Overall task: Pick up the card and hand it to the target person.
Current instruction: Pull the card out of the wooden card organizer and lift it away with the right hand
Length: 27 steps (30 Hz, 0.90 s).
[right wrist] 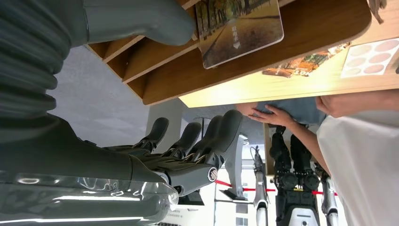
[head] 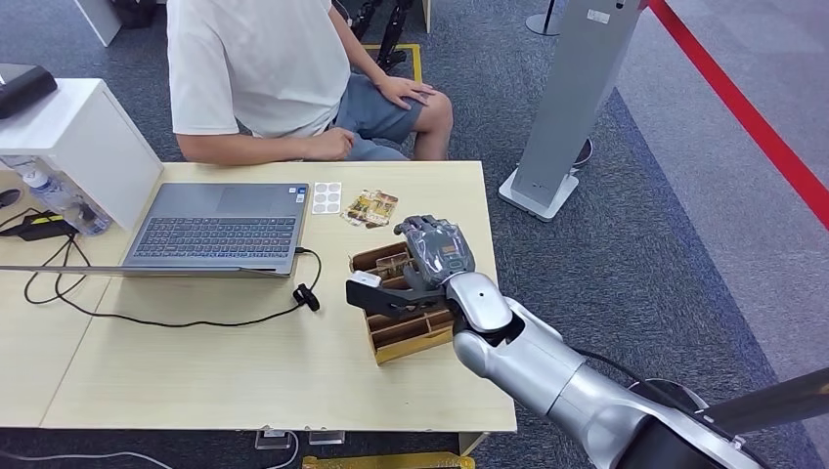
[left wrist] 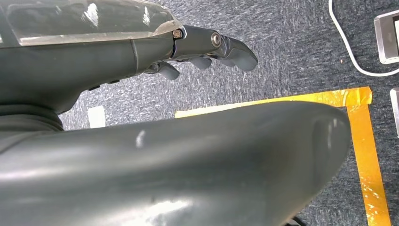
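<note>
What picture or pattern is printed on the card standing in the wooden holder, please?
The card shows a tree-lined road in autumn browns, clearest in the right wrist view.

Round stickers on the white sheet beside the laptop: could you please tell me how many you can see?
6, in two columns of three on the white sticker sheet, which lies flat on the table between the laptop and the printed card. None appear hidden.

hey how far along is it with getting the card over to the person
Done: the right hand has reached the wooden card holder on the table.
In hand: its fingers are spread beside the holder, with a card in a slot close by, not gripped.
Left: grasp the card, lift it, and pass it to the person seated across the table. The left hand hangs over the floor.
</note>
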### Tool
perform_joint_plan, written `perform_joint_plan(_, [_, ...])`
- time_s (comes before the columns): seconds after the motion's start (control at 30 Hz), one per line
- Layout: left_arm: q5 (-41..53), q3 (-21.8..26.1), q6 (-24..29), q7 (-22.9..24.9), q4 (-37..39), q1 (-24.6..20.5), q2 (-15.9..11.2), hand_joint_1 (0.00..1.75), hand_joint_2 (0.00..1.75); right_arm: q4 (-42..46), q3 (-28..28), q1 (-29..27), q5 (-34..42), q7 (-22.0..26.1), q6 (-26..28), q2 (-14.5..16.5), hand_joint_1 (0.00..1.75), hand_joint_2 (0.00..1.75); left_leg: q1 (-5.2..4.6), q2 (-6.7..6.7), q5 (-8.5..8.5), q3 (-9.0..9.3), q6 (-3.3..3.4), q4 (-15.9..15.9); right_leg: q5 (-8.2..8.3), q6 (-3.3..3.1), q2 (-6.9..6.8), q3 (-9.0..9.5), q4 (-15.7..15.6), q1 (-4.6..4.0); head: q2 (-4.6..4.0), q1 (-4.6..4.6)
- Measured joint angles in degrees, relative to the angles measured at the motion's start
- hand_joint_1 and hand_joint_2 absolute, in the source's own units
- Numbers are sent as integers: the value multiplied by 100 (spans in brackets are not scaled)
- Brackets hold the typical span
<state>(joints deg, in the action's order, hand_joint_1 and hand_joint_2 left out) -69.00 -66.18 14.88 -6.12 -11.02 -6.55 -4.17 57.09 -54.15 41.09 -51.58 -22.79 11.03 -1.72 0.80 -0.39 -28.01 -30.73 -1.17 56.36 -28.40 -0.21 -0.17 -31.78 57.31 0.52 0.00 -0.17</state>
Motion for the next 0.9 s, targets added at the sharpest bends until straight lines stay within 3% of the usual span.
perform_joint_plan(0.63, [-9, 0, 3, 22, 0, 3, 0, 0, 0, -321, -179, 44, -1, 37, 150, 110, 106, 175, 0, 1, 0, 3, 0, 0, 0, 0, 1, 1, 0, 0, 0, -1])
perform_joint_plan(0.9, [-9, 0, 11, 26, 0, 4, 0, 0, 0, -315, -217, 47, -20, 4, 159, 120, 96, 175, 0, 1, 0, 5, 0, 0, 0, 0, 1, 2, 0, 0, 0, -5])
